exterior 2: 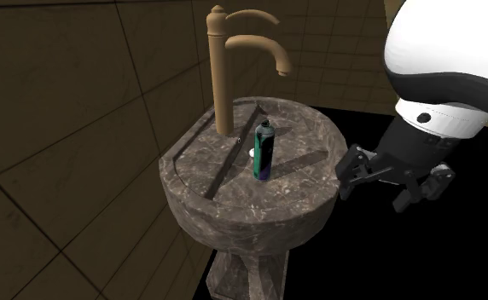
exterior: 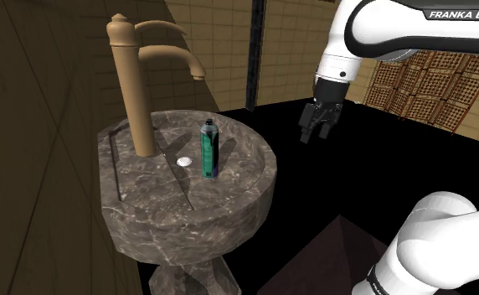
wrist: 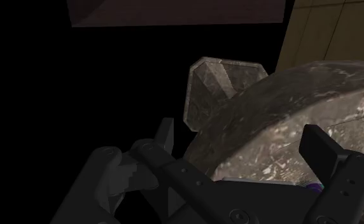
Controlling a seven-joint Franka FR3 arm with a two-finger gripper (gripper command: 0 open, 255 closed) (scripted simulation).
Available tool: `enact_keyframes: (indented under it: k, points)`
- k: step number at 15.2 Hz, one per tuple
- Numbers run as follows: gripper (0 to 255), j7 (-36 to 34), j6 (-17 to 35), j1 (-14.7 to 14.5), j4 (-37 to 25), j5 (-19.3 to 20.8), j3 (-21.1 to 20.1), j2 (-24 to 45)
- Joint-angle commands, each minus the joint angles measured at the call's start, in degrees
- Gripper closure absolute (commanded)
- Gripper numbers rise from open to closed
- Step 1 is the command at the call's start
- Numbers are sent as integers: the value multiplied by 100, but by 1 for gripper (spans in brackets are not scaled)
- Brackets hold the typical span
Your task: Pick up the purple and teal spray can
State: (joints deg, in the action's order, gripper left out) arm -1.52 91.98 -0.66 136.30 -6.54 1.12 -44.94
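Just one spray can upright on one marbled sink, one gripper alongside, wide, empty.

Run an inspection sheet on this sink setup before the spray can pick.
Surface: mottled stone pedestal sink, with a white drain in its top.
Job's things: teal and purple spray can, upright on the sink beside the drain, near the tan faucet.
Clutter: nothing seen.
Grippers: gripper open and empty, in the air off the sink's rim, apart from the can.
Cables: nothing seen.
Surroundings: tiled walls, lattice panel, black area behind the gripper.
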Motion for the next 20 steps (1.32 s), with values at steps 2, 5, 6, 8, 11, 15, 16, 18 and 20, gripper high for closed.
enact_keyframes:
  k: [2, 5, 6, 8, 11, 15, 16, 18, 20]
  points:
    - [0, -111, 172, -29, -18, -58, -110, 84]
    - [0, -442, 682, -98, -114, -194, -442, 373]
    - [0, -552, 848, -116, -160, -226, -552, 481]
    - [0, -774, 1173, -140, -275, -269, -772, 712]
    - [0, -1119, 1636, -150, -501, -273, -1102, 1092]
    - [0, -1615, 2194, -114, -901, -150, -1543, 1655]
    - [0, -1748, 2320, -96, -1018, -92, -1653, 1804]
    - [0, -2027, 2553, -48, -1274, 56, -1879, 2113]
    - [0, -2326, 2758, 8, -1559, 254, -2105, 2436]
